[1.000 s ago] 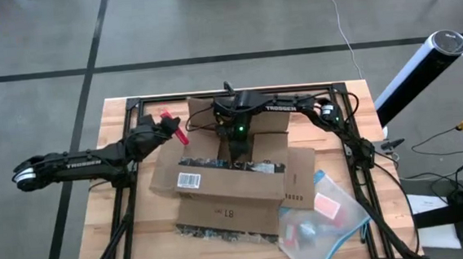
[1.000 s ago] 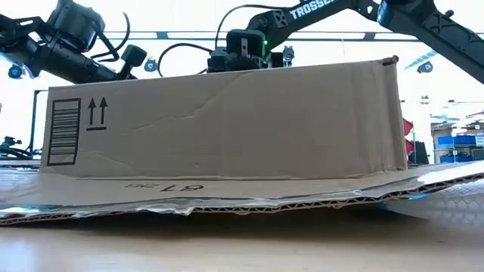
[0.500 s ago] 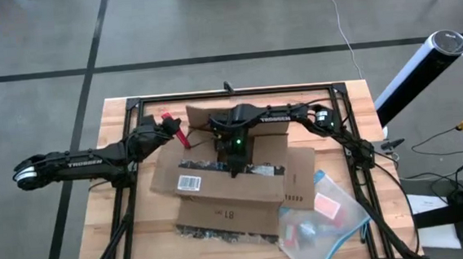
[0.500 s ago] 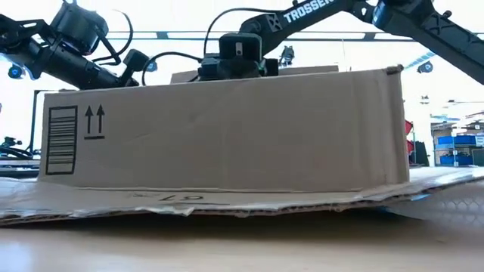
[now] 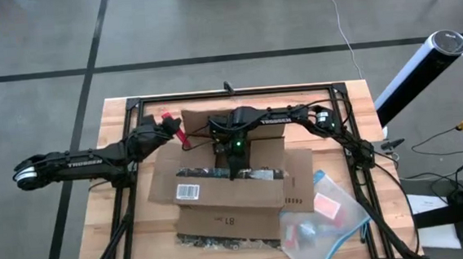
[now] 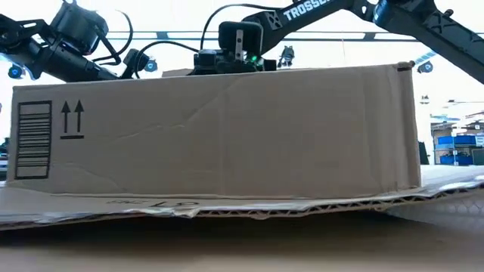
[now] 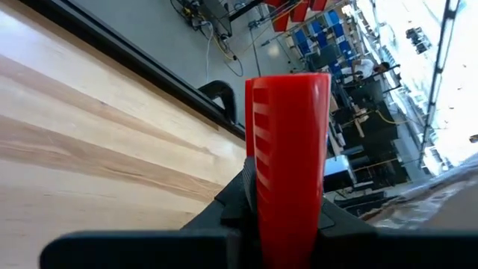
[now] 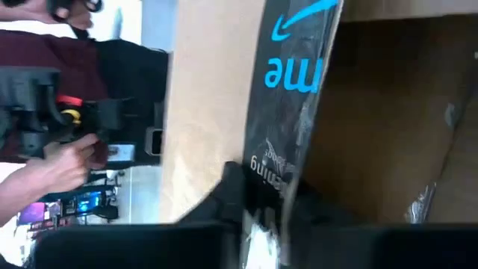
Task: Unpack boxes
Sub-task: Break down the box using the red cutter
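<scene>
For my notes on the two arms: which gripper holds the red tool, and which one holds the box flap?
The left gripper holds the red tool beside the box; the right gripper pinches the taped flap.

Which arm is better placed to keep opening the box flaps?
Right. The right gripper is over the box, pinching its taped flap edge. The left gripper is shut on the red tool, off the box's far-left corner.
</scene>
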`<state>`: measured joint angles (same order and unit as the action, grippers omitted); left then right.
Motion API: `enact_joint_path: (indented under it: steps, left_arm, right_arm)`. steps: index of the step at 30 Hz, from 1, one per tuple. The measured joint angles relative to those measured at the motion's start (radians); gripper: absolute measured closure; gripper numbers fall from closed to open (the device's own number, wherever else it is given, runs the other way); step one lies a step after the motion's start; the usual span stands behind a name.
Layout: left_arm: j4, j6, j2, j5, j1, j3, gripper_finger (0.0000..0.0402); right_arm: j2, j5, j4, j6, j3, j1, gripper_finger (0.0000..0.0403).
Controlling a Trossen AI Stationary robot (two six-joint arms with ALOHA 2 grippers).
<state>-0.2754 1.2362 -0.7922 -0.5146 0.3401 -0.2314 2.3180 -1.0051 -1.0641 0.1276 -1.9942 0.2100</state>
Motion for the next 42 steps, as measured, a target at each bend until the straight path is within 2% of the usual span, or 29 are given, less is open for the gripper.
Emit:
enact_joint_path:
  steps: [16,25,42]
  left_arm:
    - [-0.022,0.000,0.041,0.035,0.000,0.000,0.0373]
    - [0.008,-0.076,0.042,0.028,0.001,0.000,0.0373]
    - [0.011,-0.216,0.041,0.028,0.001,-0.002,0.0373]
  right_arm:
    - [-0.023,0.060,-0.013,-0.026,0.000,0.076,0.0402]
    - [-0.050,0.072,-0.095,0.037,0.000,0.087,0.0403]
    - [-0.050,0.062,-0.110,0.060,0.000,0.100,0.0403]
